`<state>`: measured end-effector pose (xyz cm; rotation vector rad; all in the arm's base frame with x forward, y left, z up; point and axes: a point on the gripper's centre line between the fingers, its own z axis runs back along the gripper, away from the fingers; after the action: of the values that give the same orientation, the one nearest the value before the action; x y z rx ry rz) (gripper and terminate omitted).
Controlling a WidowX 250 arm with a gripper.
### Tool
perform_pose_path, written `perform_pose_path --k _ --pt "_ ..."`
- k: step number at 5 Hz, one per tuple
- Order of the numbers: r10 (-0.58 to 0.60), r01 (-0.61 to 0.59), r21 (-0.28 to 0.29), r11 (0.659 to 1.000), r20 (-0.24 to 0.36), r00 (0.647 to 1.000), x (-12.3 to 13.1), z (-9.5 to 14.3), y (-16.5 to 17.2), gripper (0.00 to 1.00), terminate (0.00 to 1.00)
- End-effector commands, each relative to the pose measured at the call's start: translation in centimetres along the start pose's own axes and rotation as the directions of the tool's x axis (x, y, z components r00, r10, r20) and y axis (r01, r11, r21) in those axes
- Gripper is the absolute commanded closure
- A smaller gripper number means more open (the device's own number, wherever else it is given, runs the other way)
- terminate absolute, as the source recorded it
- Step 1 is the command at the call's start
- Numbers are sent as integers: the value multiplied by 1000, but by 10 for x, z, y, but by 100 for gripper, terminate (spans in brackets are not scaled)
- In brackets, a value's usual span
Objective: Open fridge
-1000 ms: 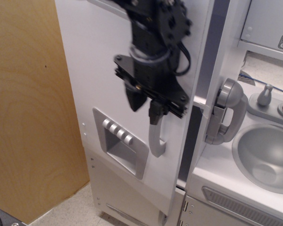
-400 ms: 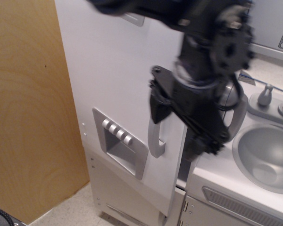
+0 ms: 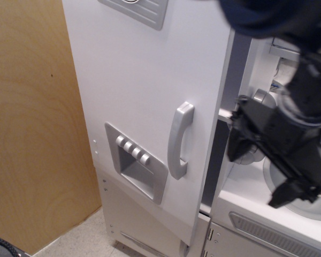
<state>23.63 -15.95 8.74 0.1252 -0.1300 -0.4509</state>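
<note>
Tool [image 3: 267,174] position: right of the fridge [image 3: 144,107], near its open door edge, in front of the sink counter and touching nothing I can see. Despite motion blur, I can tell that my jaws are parted; nothing appears to be held.

Handling, as I judge it: the door is a light, rigid painted panel on a left-side hinge. It should swing freely, with little resistance. The handle [image 3: 179,140] is smooth and likely slippery, so I would hook behind its curved bar or push the free right edge.

Appearance: tall white cabinet at scene centre-left. The door stands ajar, with a dark gap along its right side. A silver dispenser recess [image 3: 139,167] with four buttons sits left of the handle.
</note>
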Motion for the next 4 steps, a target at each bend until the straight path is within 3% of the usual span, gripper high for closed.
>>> perform_pose_path --k 1,2,4 --pt "51 -50 -16 999 64 997 52 7 -3 0 0" --pt "141 -142 7 990 80 987 66 4 24 0 0" --pt "188 -189 55 980 23 982 30 3 66 0 0"
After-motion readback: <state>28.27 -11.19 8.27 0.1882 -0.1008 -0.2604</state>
